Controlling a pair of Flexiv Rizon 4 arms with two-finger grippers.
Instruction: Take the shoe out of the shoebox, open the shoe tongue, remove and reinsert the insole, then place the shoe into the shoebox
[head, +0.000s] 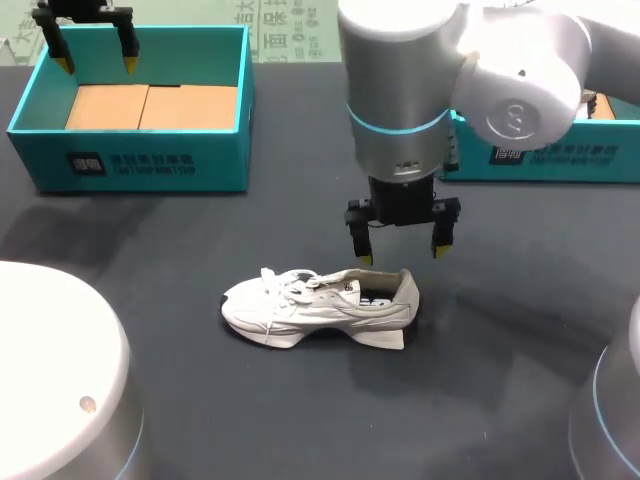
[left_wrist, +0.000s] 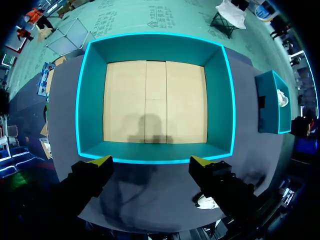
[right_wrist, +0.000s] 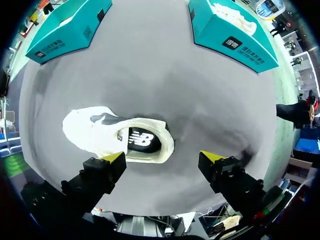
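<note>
Left gripper: hangs at 10 o'clock of the table, over the empty shoebox. Its jaws are apart and hold nothing, and its wrist view shows only the box's bare cardboard floor ahead.
Shoe: out of the box, on its sole on the dark table. It sits near the centre, a touch toward 6 o'clock, with the toe to 9 o'clock and the heel to 3 o'clock.
Insole: dark, seated inside the shoe's opening; the laces look done up.
Right gripper: just above the heel collar, jaws wide apart, nothing between them.
Risk, wrong pinch: one finger is over the opening and the other past the heel. Closing from here would likely catch the collar, not the tongue or insole.
Risk, shoe dragging: nothing steadies the shoe and the left arm is well away, so a pull on the insole may lift or slide the whole shoe.
Risk, jammed insole: laced tight, the tongue may barely open.
Second box: at 2 o'clock, with something white inside. The shoe could be returned here by mistake.
</note>
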